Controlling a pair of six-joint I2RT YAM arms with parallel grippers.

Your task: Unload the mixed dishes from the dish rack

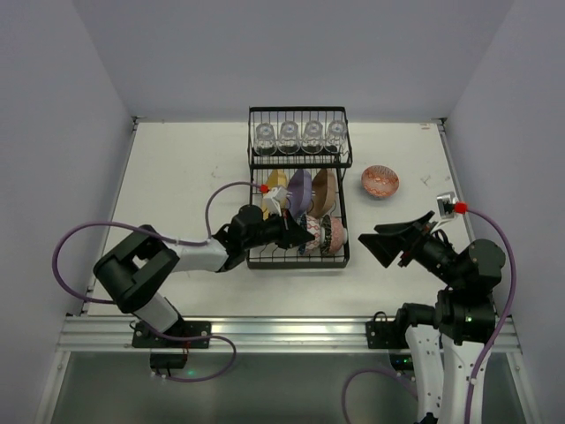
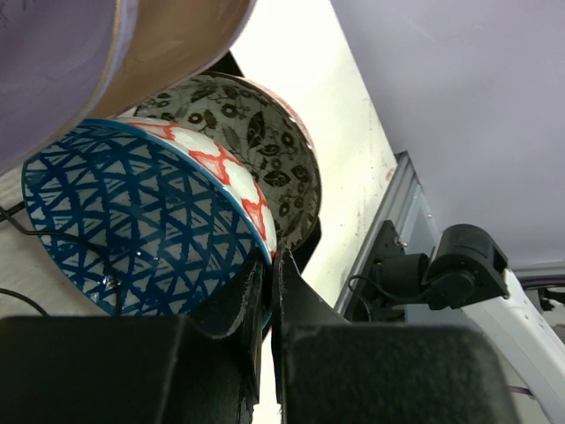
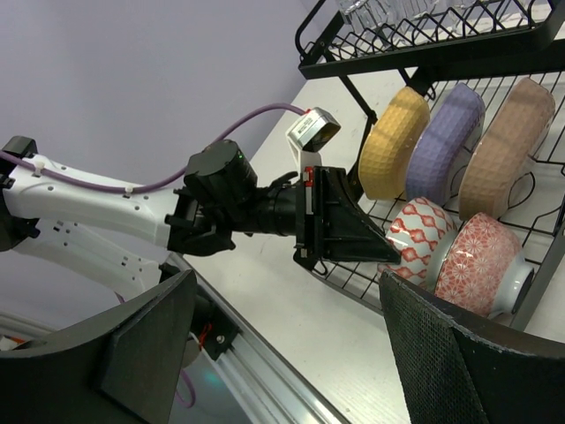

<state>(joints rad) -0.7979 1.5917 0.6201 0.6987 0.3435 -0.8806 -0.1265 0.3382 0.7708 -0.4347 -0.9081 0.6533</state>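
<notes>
Right claw: my right claw [image 1: 381, 245] hangs spread wide and holds nothing, over the bare white tabletop [image 1: 177, 177] just off the rack's near right corner, with free room all round it.
Left claw: my left claw [image 2: 271, 265] is clenched on the rim of the small ceramic bowl with blue lattice inside and red-and-white outside [image 2: 132, 230]. The rim runs between the two fingers.
Gripped bowl: it stands on edge in the near row of the lower tier, its mouth turned left toward my arm.
Neighbour bowl: a small ceramic bowl with black floral lining [image 2: 265, 141] stands on edge right behind it, close to the rack's right wall. I cannot tell whether the two touch.
Rack: the black wire two-tier dish rack [image 1: 297, 164] sits mid-table, its near edge just under my left wrist.
Plates: three rounded-square plates stand on edge in the prongs beyond the bowls, yellow plate [image 1: 276, 185], purple plate [image 1: 300, 187] and brown plate [image 1: 324, 191]. Their tops sit close under the upper shelf and crowd the gripped bowl's far side.
Loose bowl: a small red-patterned bowl [image 1: 380, 181] sits upright on the table, right of the rack and apart from it.
Glasses: four small clear glasses [image 1: 289, 135] stand side by side on the upper shelf, inside its rail.
Open room: there is wide bare table left of the rack and a narrower strip on its right.
</notes>
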